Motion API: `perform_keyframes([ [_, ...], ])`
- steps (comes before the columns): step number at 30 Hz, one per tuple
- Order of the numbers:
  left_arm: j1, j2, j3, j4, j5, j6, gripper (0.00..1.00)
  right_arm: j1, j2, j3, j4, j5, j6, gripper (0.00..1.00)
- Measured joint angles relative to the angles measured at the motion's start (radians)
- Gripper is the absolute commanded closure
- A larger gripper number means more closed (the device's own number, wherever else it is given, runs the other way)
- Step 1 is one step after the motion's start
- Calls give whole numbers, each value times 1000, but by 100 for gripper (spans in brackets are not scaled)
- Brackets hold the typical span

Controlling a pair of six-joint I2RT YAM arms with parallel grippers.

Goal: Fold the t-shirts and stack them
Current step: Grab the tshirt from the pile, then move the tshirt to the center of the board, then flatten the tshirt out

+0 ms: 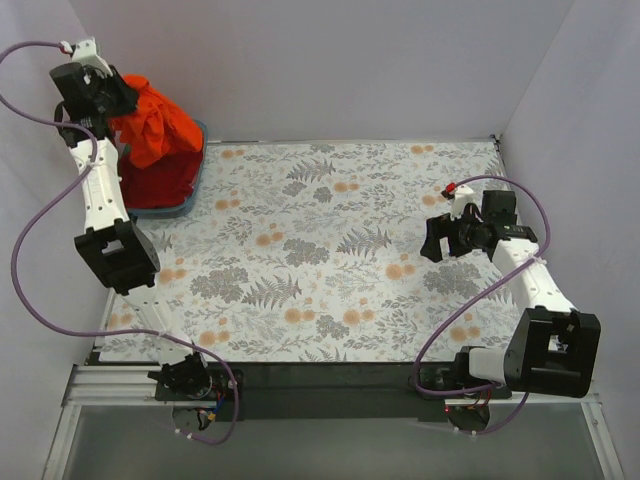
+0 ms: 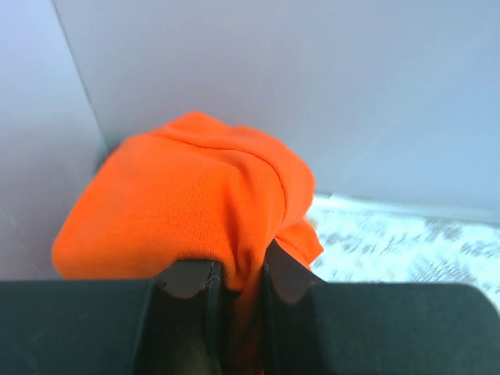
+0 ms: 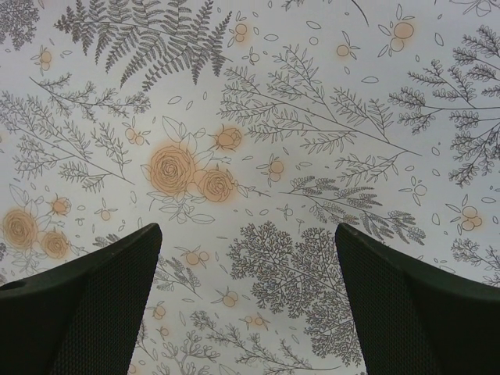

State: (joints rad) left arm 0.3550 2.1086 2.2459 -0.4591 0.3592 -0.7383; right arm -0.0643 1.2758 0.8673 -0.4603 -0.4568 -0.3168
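Observation:
My left gripper (image 1: 118, 108) is raised at the far left corner and shut on the bright orange-red t-shirt (image 1: 152, 125), which hangs bunched from it above the blue bin (image 1: 192, 180). In the left wrist view the orange-red t-shirt (image 2: 187, 203) is pinched between the fingers (image 2: 285, 277). The darker crimson t-shirt (image 1: 160, 182) lies crumpled in the bin below. My right gripper (image 1: 432, 240) is open and empty over the right side of the table; in the right wrist view its fingers (image 3: 101, 289) stand wide apart above bare cloth.
The table carries a floral-printed cover (image 1: 330, 250). White walls close in the back, left and right sides. The blue bin sits in the far left corner by the left arm.

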Motion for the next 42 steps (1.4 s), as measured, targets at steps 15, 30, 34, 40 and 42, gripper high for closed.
perform_keyframes([
  [15,-351,-224,-28,98,309,-131,100,0,-24,2,-10,-29,-1,2],
  [30,-267,-526,-881,174,680,-206,5,-28,-52,79,-151,-47,-131,2],
  [34,-267,-526,-999,72,671,-67,5,-28,-68,79,-193,-41,-178,2],
  [40,-449,-526,-1036,-68,587,180,22,-28,-10,79,-234,3,-211,2],
  [42,-507,-523,-1056,-73,536,214,29,-29,39,79,-243,35,-212,2],
])
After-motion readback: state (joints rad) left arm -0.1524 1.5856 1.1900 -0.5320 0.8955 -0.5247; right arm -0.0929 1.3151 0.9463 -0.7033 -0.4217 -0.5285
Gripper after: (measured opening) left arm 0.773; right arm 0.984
